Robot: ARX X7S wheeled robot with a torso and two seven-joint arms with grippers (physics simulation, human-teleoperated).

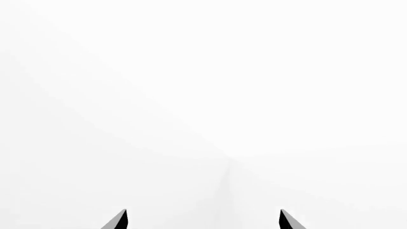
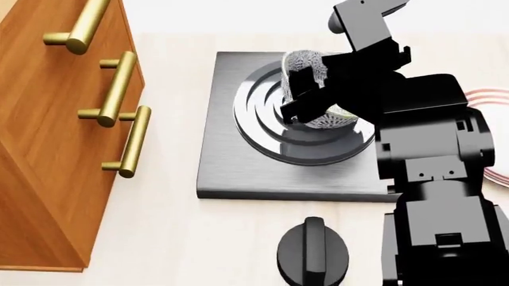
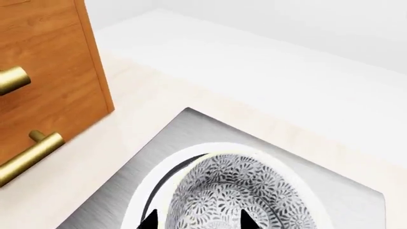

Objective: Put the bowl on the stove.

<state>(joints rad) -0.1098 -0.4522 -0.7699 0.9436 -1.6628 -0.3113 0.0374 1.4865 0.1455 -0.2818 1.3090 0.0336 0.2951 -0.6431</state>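
The bowl [image 2: 316, 64], white with a grey-blue floral pattern, is tilted over the round burner of the dark grey stove [image 2: 238, 173]. My right gripper [image 2: 296, 98] is shut on the bowl's wall, one finger inside and one outside. In the right wrist view the bowl [image 3: 241, 186] fills the space at my right gripper [image 3: 198, 220], with the stove [image 3: 184, 129] beneath. I cannot tell whether the bowl touches the burner. My left gripper [image 1: 203, 219] is open and empty, facing only blank white; it is out of the head view.
A wooden cabinet [image 2: 47, 119] with brass handles stands left of the stove and also shows in the right wrist view [image 3: 45, 57]. A black round knob [image 2: 313, 253] lies on the counter in front of the stove. A white plate with red rings [image 2: 494, 98] is at the right, partly behind my arm.
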